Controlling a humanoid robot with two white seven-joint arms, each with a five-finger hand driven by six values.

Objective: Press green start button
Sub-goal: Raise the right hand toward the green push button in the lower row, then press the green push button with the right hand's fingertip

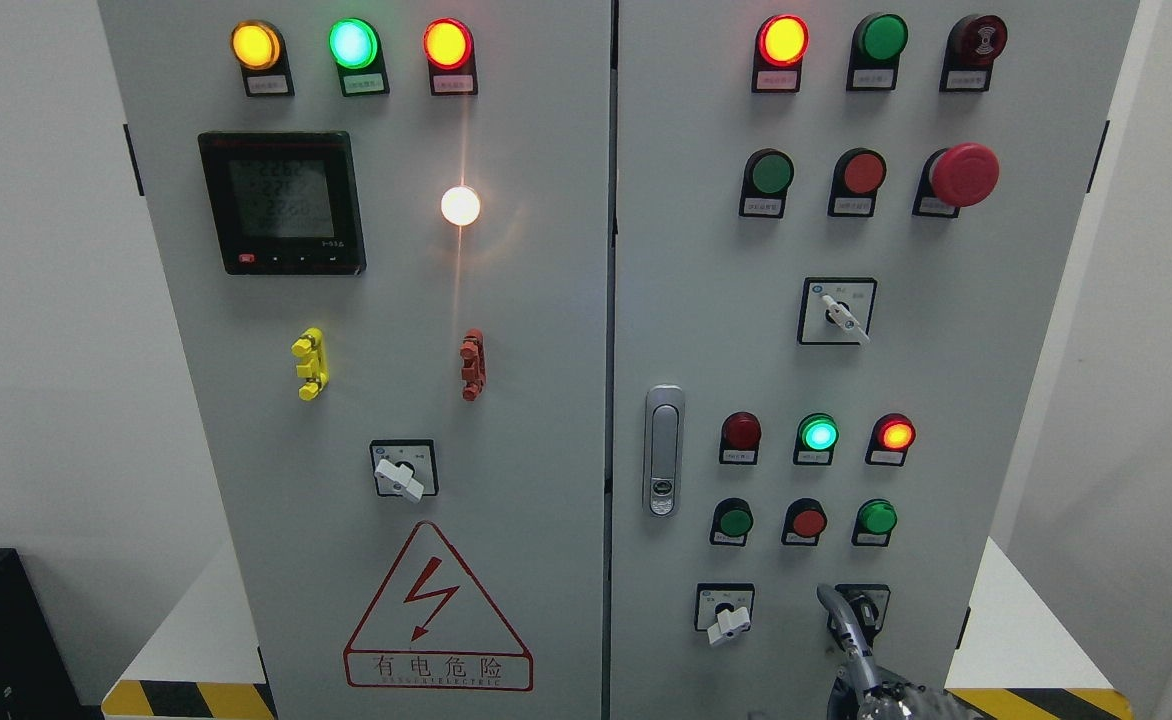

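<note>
The grey control cabinet's right door [946, 380] carries several green push buttons: one in the upper row [771, 172] and two in the lower row, at the left [734, 521] and at the right [877, 517]. A green lamp [818, 433] is lit above the lower row. My right hand [851, 650] comes up from the bottom edge, mostly out of frame. Its tip lies over a rotary switch [871, 605], just below the lower right green button and apart from it. It holds nothing that I can see. The left arm is out of view.
A red mushroom stop button [964, 174] sticks out at the upper right. Rotary switches [836, 312] [726, 612] and a door latch [662, 450] sit on the right door. The left door has a meter [281, 202], lit lamps and a hazard triangle [436, 610].
</note>
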